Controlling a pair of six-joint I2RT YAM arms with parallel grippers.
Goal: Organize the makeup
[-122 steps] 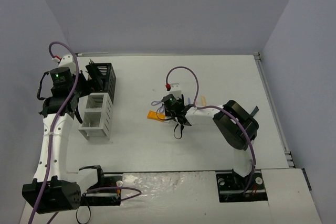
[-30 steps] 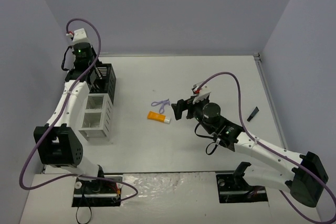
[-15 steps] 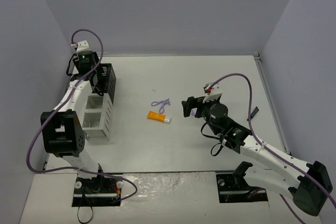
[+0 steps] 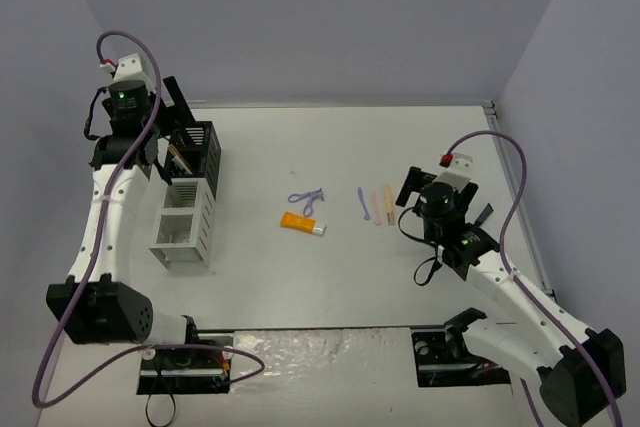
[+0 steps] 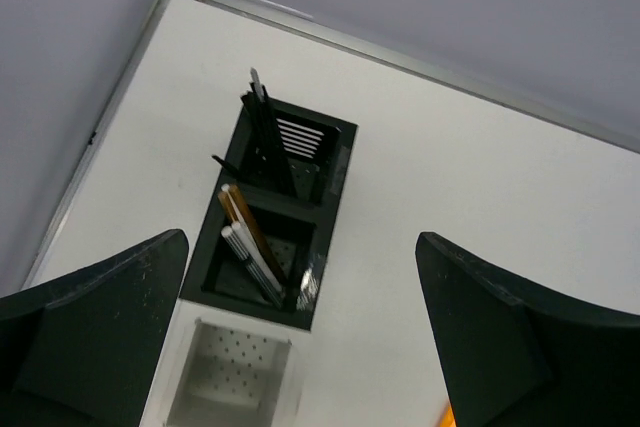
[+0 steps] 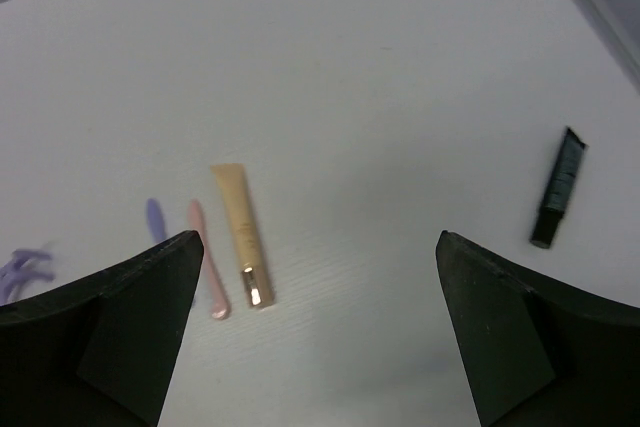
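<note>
Since our right tool hangs released and empty above the tan tube, lying on the counter just beside a pink stick, we should set its jaws across the tube only and descend slowly, while our left tool, also released, hovers over the rack.

A compartment rack stands upright near the left edge of a white table. The rack's far half is black and its near half is white, and the compartments open upward. Plain grey-lavender walls enclose the table on its left, far and right sides.
</note>
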